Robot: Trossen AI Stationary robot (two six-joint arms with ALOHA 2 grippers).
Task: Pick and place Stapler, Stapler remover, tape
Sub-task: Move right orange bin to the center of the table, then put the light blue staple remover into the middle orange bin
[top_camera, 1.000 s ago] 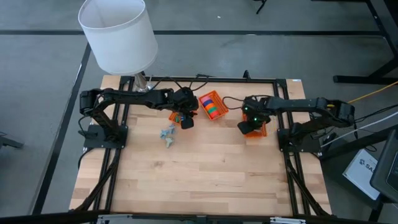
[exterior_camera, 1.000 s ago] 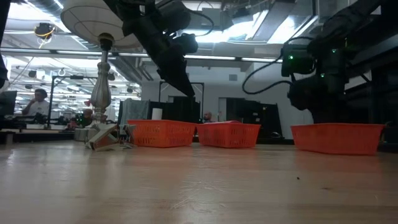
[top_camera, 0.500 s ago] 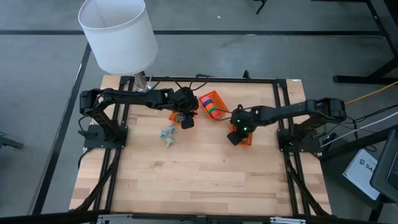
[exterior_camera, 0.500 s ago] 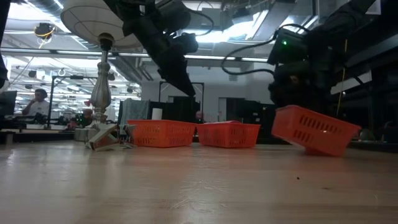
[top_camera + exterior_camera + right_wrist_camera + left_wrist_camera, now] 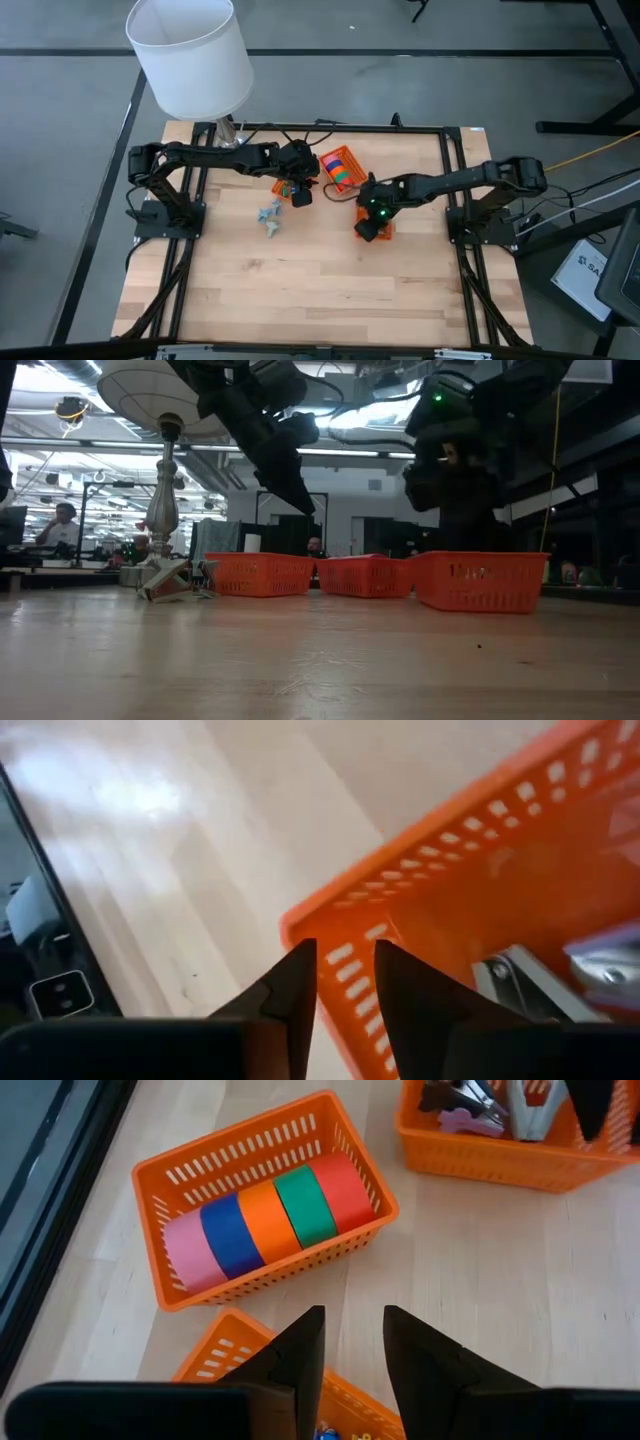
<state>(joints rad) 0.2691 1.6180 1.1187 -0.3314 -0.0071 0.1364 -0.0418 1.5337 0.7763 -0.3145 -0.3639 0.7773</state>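
Three orange baskets stand in the far middle of the table. The tape basket (image 5: 340, 168) (image 5: 265, 1215) holds a row of pink, blue, orange, green and red rolls. My right gripper (image 5: 368, 220) (image 5: 345, 955) is shut on a second basket (image 5: 378, 232) (image 5: 480, 580) (image 5: 480, 1165) with metal staplers (image 5: 520, 975) inside. My left gripper (image 5: 298, 193) (image 5: 355, 1330) hangs narrowly open, holding nothing, over the third basket (image 5: 283, 187) (image 5: 230, 1365). Grey staple removers (image 5: 270, 213) (image 5: 170, 582) lie on the bare wood. My right gripper pinches the stapler basket's slotted side wall (image 5: 345, 965) close to a corner (image 5: 292, 925), one finger inside and one outside. The fingers come from above, slanting from the table's right. The basket sits level, its bottom at the table top in the low view.
A table lamp with a white shade (image 5: 190, 55) stands at the far left corner, its stem (image 5: 165, 490) behind the removers. A black frame (image 5: 440, 180) borders the table. The near half of the wood (image 5: 320, 290) lies bare. People sit in the room beyond.
My right gripper has carried the stapler basket toward the table's left and near edge, closer to the tape basket. Half a second ago the basket hung tilted; now it sits level at the table.
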